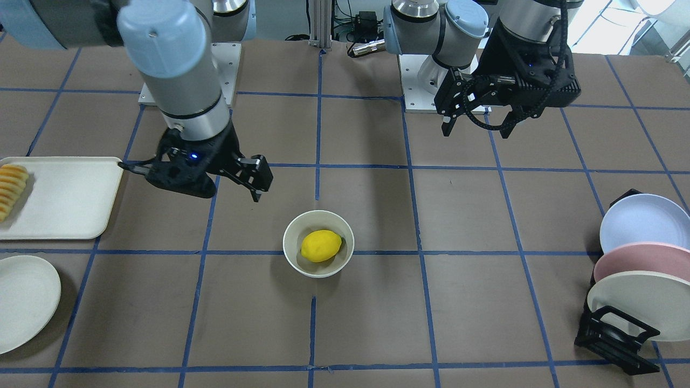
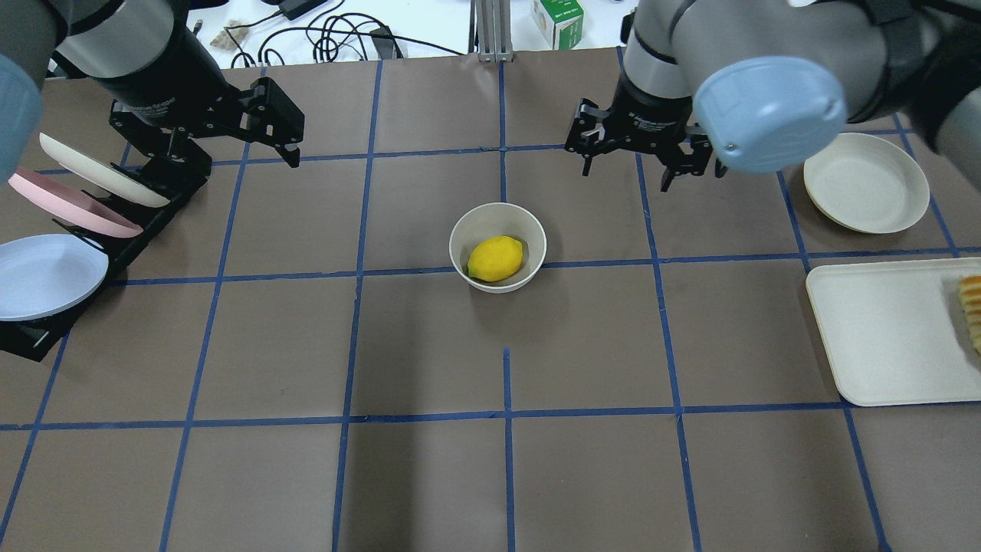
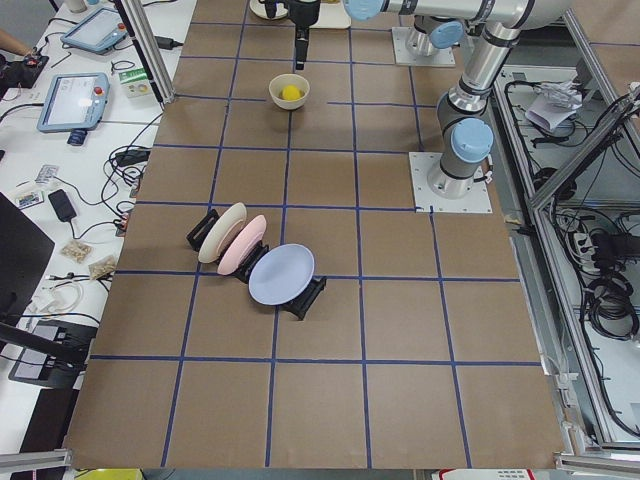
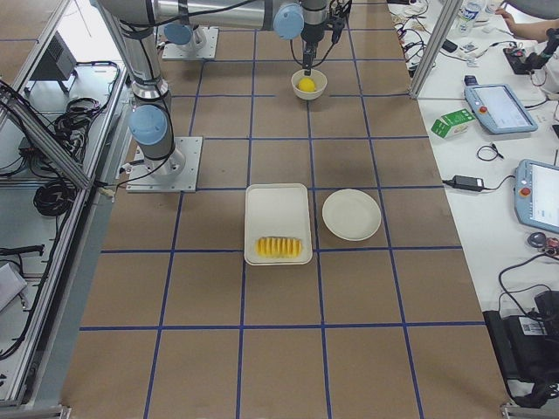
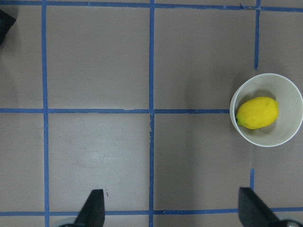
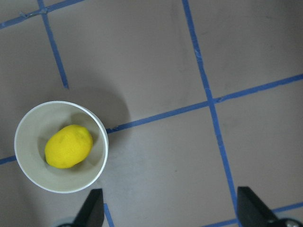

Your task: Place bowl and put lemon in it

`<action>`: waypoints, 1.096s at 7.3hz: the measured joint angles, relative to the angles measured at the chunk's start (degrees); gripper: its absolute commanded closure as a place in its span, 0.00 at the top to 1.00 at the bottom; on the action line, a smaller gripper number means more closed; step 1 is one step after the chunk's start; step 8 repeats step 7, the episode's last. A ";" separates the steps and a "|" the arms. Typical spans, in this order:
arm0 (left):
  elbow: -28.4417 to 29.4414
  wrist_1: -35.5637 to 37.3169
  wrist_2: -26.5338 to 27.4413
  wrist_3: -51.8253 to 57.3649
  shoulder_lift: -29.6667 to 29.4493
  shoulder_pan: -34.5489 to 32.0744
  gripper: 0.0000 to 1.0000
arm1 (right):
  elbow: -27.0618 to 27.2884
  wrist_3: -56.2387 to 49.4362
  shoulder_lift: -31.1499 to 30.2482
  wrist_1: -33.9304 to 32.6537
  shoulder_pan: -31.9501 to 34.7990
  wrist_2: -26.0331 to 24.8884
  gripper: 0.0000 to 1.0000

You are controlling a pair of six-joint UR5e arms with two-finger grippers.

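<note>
my right gripper [image 2: 627, 176] hangs above the table with its fingers spread wide, near the deep, round, glossy cream-white bowl [image 2: 490, 217]. my left gripper [image 1: 476, 132] is spread wide too, well apart from it. the small bright yellow oval lemon [image 2: 496, 258] lies inside that bowl, which stands upright mid-table on the brown, blue-taped surface [image 2: 429, 345].

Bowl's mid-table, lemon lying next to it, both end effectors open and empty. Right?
No: the lemon lies inside the bowl, not next to it; the overhead exterior view shows it. The rest holds: bowl mid-table, left end effector and right end effector open and empty.
</note>
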 measured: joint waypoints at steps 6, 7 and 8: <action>-0.04 0.00 -0.20 0.03 -0.02 0.06 1.00 | -0.15 -9.08 -7.08 5.63 -6.17 -1.87 1.00; -0.07 0.00 -0.20 0.04 -0.02 0.07 1.00 | -0.18 -11.24 -7.59 5.70 -6.24 -3.25 1.00; -0.07 0.00 -0.20 0.04 -0.02 0.07 1.00 | -0.18 -11.24 -7.59 5.70 -6.24 -3.25 1.00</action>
